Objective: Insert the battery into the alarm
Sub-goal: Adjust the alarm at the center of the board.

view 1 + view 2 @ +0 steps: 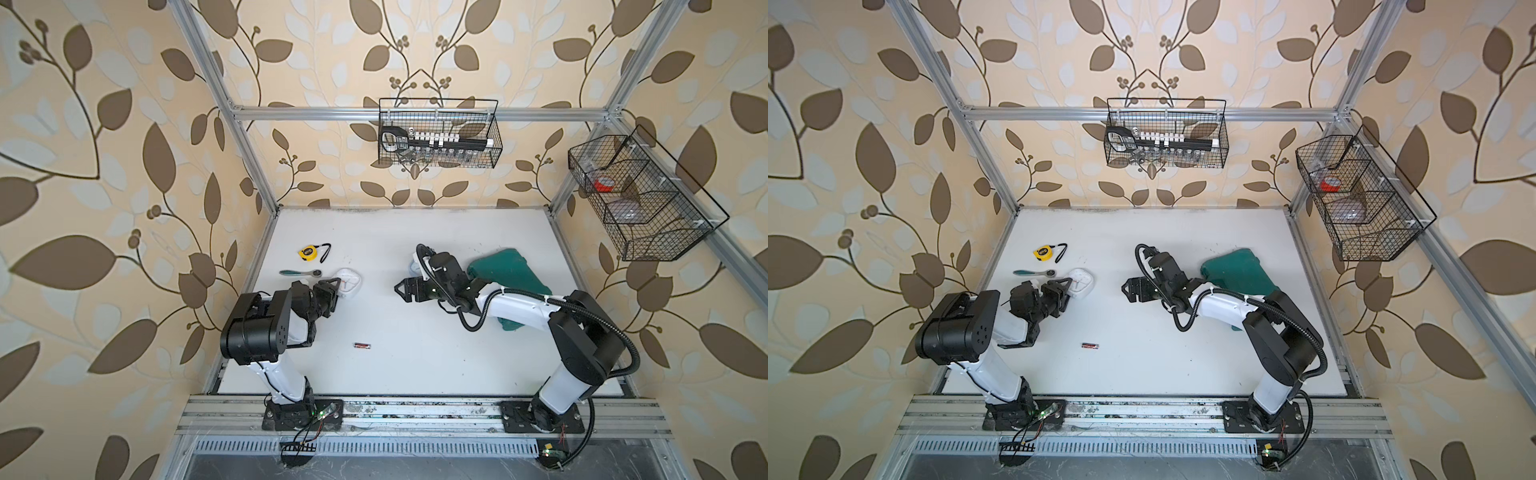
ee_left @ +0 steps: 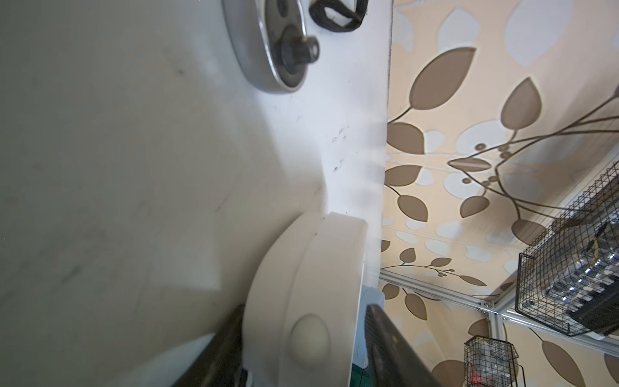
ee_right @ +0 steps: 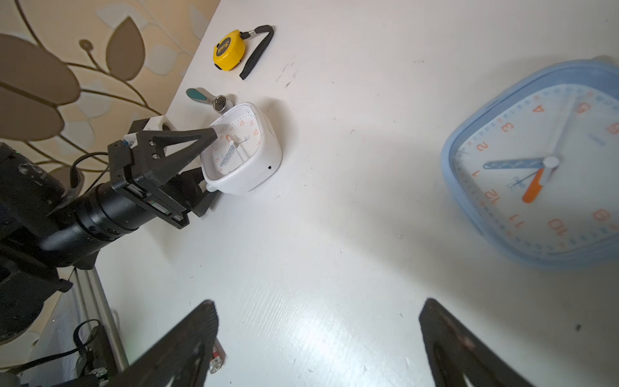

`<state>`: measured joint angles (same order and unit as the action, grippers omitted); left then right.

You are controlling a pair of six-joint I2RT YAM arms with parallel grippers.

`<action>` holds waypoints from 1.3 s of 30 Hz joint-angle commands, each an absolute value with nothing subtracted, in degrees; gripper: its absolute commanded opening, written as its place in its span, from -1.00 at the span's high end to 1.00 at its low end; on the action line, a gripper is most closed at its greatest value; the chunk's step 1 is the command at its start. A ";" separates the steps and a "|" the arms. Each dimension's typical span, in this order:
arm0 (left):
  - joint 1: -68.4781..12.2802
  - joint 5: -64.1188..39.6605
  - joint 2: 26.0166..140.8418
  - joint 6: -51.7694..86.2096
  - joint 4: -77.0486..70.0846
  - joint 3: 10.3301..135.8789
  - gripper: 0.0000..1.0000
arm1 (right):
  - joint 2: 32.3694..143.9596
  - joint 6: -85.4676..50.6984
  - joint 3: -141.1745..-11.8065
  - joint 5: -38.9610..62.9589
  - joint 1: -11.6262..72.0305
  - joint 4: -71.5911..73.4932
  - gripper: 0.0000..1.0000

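Your left gripper (image 1: 338, 289) straddles the white alarm (image 1: 353, 280) left of frame centre, pinching or not you cannot tell; your right gripper (image 3: 318, 306) hangs spread, empty; the battery (image 1: 362, 345) lies on the table (image 1: 415, 249), lower centre.

The left arm (image 1: 286, 374) is bending sharply at the elbow and reaching forward low over the table (image 1: 415, 353). The left gripper (image 3: 211, 169) is lying turned on its side, its jaws sitting partly apart on either side of the white alarm clock (image 3: 258, 157); whether they are pressing on it is unclear. The right arm (image 1: 519, 305) is stretching inward, its right gripper (image 1: 398, 291) hovering above the table with jaws spread wide, holding nothing.
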<state>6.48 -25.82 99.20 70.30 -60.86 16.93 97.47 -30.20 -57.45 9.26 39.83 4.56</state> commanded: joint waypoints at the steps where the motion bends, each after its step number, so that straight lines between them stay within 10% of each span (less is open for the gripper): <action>1: 6.94 -26.22 102.00 68.72 -54.67 14.59 0.00 | 99.02 -30.41 -58.71 10.16 39.73 5.01 -0.87; 27: 2.31 -20.74 75.84 55.11 -15.47 25.82 0.51 | 98.70 -28.16 -58.41 11.19 38.67 6.93 -0.86; 39: -0.21 -24.36 75.27 61.18 1.23 35.78 0.56 | 95.62 -8.83 -55.93 -4.29 48.47 15.32 -0.95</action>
